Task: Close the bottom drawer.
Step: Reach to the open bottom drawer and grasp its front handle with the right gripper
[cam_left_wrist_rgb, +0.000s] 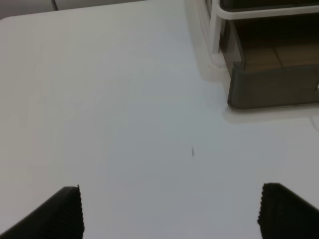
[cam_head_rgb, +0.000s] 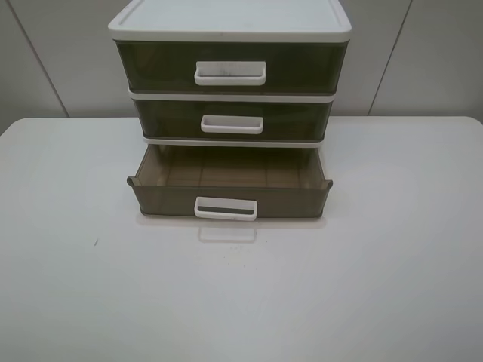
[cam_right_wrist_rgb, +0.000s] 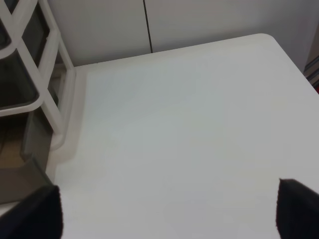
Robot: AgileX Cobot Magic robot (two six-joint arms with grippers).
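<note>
The left pincer (cam_left_wrist_rgb: 171, 209) hangs spread wide over the table (cam_left_wrist_rgb: 124, 99), away from the pulled-out bottom drawer (cam_left_wrist_rgb: 271, 89).

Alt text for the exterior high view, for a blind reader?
The bottom drawer of a white-framed three-drawer unit is pulled out and looks empty; the middle drawer and top drawer are shut. The unit stands on a white table.

A white surface (cam_head_rgb: 392, 249) with rounded far corners stands against a pale grey panelled wall (cam_head_rgb: 53, 53) with dark seams.

The unit (cam_head_rgb: 230, 26) stands rearward on the table (cam_head_rgb: 75, 286), perhaps touching the wall (cam_head_rgb: 423, 53), bottom drawer (cam_head_rgb: 158, 200) jutting forward.
</note>
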